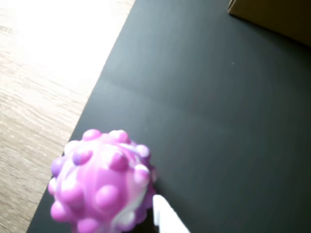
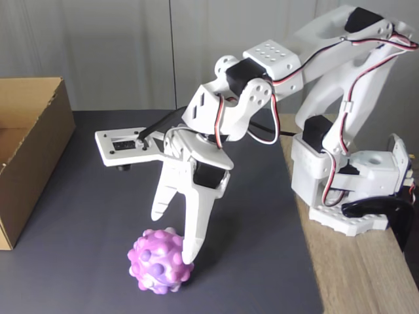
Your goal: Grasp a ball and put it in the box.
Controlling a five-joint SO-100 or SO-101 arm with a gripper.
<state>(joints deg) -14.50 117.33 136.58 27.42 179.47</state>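
The pink and purple bumpy ball [image 2: 160, 260] rests on the black mat near its front edge in the fixed view. My white gripper [image 2: 173, 235] hangs over it, open. One fingertip touches the ball's right side; the other sits just above and behind its top. The wrist view has the ball [image 1: 102, 184] at the bottom left, with one white finger [image 1: 165, 219] beside it on the right. The brown cardboard box [image 2: 39, 163] stands open-topped at the left edge of the fixed view, well away from the ball. A corner of the box [image 1: 277, 17] is at the wrist view's top right.
The black mat [image 2: 98, 196] covers the work area between the ball and the box. A light wooden tabletop [image 2: 353, 275] lies to the right, and the arm's white base [image 2: 347, 183] stands on it. In the wrist view the wood [image 1: 34, 97] borders the mat on the left.
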